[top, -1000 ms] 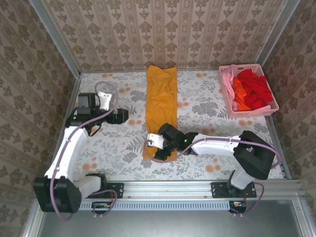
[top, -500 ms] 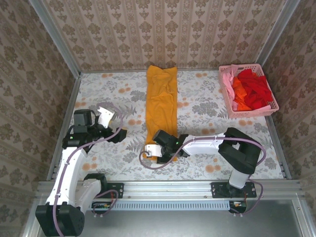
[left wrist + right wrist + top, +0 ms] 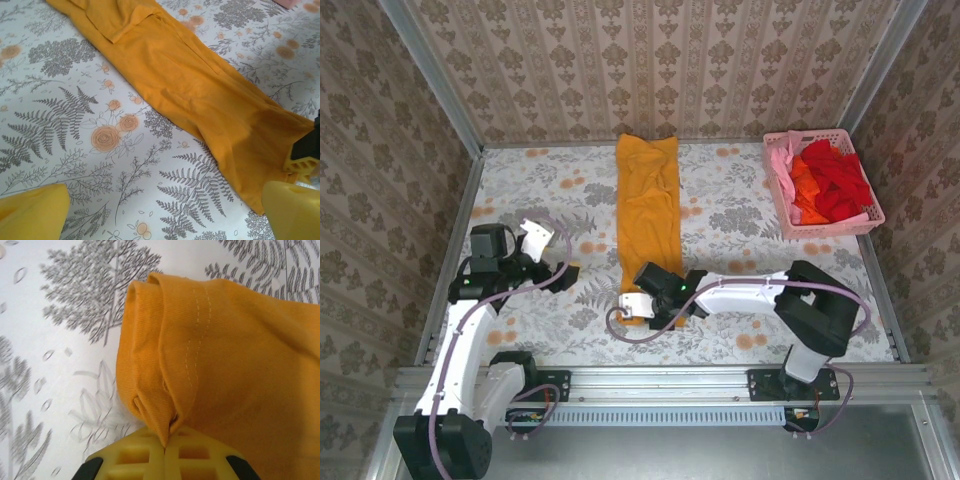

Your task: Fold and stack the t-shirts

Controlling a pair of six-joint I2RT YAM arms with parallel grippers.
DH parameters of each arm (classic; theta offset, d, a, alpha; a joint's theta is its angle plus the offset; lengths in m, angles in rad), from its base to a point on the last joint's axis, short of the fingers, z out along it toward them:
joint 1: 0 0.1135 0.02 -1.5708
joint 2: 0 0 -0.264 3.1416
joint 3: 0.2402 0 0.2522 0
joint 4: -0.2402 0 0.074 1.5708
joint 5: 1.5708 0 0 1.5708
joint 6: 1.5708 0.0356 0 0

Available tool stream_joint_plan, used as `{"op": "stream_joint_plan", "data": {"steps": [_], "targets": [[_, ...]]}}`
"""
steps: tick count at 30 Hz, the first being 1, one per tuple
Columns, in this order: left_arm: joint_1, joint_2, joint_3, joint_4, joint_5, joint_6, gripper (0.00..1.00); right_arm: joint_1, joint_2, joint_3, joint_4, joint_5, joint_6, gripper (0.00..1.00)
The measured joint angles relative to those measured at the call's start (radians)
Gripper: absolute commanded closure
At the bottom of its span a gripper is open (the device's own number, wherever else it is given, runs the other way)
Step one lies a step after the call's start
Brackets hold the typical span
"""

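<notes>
The left pincer (image 3: 564, 272) hangs above the surface (image 3: 520, 190), released, jaws spread wide with nothing between them. In its wrist view the two yellow fingertips (image 3: 30, 212) sit at the lower corners with bare floral cloth between. Off to its right, apart from it, lies the yellow shirt (image 3: 647, 200), folded into a long narrow strip that runs from the far wall toward the arms. The same strip crosses the left wrist view slantwise (image 3: 200, 85).

The right pincer (image 3: 638, 312) is at the strip's near end, clenched on the middle of the shirt's near edge. Its wrist view shows the stitched hem (image 3: 192, 355) bunched into a fold and nipped between the shut yellow fingers (image 3: 145, 457).

Far right of that pincer and further back, a pink basket (image 3: 832, 229) stands on the surface near the right wall, holding a heap of shirts (image 3: 835, 180) in red, orange and pink
</notes>
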Motion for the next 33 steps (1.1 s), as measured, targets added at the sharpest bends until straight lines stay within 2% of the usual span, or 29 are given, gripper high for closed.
{"op": "stream_joint_plan", "data": {"steps": [9, 16, 24, 33], "targets": [[-0.079, -0.053, -0.05, 0.049, 0.043, 0.111, 0.0, -0.024, -0.18, 0.002, -0.232, -0.063, 0.013, 1.0], [-0.085, -0.06, -0.091, 0.081, 0.084, 0.164, 0.0, -0.192, -0.179, 0.163, -0.357, -0.091, -0.074, 1.0], [-0.085, -0.06, -0.095, 0.1, 0.107, 0.185, 0.0, -0.335, 0.035, 0.438, -0.404, -0.107, -0.213, 1.0], [-0.082, -0.044, -0.106, 0.119, 0.117, 0.19, 0.0, -0.415, 0.284, 0.707, -0.427, -0.119, -0.295, 1.0]]}}
